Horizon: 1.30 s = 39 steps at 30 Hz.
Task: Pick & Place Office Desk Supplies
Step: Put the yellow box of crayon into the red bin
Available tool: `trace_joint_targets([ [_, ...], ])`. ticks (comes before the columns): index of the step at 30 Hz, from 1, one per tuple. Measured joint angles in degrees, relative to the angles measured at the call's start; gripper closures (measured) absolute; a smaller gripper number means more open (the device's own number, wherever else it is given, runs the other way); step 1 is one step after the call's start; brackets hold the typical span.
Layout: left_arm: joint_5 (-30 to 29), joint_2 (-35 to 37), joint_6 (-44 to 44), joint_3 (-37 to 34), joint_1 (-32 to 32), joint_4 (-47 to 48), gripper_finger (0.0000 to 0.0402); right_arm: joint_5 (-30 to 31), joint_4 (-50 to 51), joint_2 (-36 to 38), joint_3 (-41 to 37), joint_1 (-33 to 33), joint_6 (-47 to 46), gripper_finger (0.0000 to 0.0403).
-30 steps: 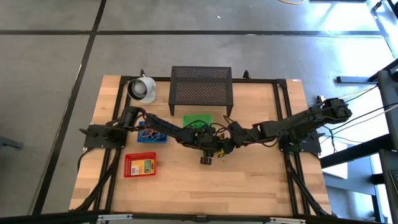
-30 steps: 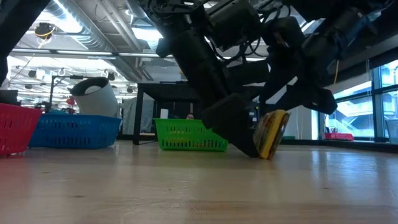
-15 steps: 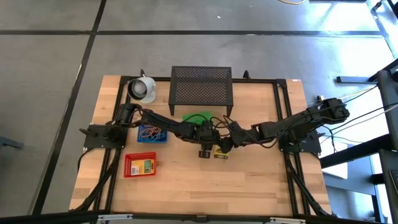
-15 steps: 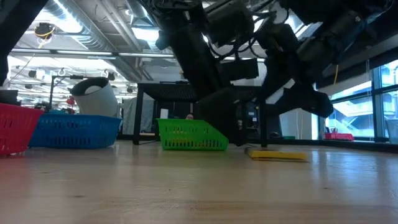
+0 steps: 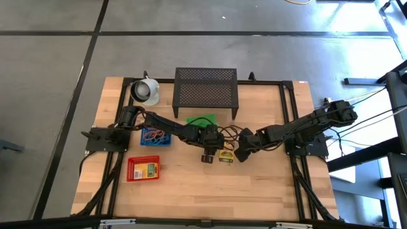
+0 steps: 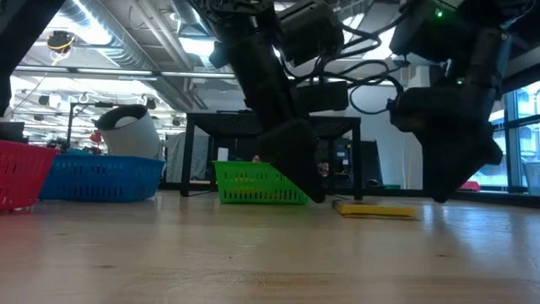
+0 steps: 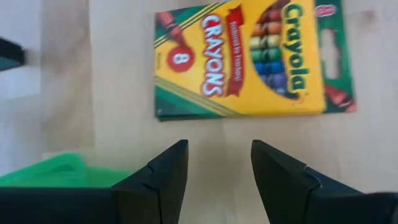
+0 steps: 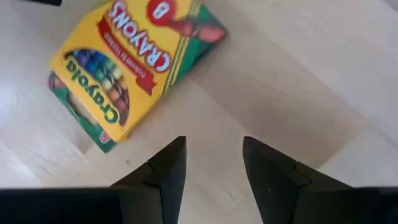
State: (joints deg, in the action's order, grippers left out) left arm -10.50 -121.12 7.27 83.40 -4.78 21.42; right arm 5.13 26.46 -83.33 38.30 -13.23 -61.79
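A yellow-and-green crayon box (image 7: 252, 59) with red lettering lies near green (image 5: 201, 120), blue (image 5: 156, 136) and red (image 5: 142, 169) baskets.

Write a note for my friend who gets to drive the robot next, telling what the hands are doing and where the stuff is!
Left gripper: open, empty, hanging just above the table beside the crayon box.
Right gripper: open, empty, on the box's other side.
Crayon box: lying flat on the wood mid-table, face up, not in any basket.
Green basket: behind the left gripper, near the mesh stand.
Blue basket: holds rubber bands.
Red basket: already holds another yellow crayon box.
Left to do: pick up the loose crayon box and, probably, place it in a basket.
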Motion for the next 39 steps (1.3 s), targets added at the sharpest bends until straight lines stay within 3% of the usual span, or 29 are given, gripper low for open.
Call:
trace_joint_targets([
  [10, 2.40, -0.86, 0.37, 0.07, -0.08, -0.61, 0.0231, 1.41, -1.55, -5.02, 0.20, -0.57, 7.96, 0.0241],
  [25, 2.94, -1.20, -0.31, 0.13, -0.02, -0.16, 0.0231, 4.92, -15.01, -8.92, 0.09, -0.50, 9.79, 0.0241],
  [33, 2.98, -1.11, -0.33, 0.13, -0.02, 1.02, 0.0231, 2.94, -18.40, -7.48, -0.39, -0.46, 7.05, 0.0241],
  [39, 2.95, -1.11, -0.39, 0.13, 0.00, 1.29, 0.0231, -3.29, -21.56, -6.91, -0.35, -0.67, 3.55, 0.0241],
])
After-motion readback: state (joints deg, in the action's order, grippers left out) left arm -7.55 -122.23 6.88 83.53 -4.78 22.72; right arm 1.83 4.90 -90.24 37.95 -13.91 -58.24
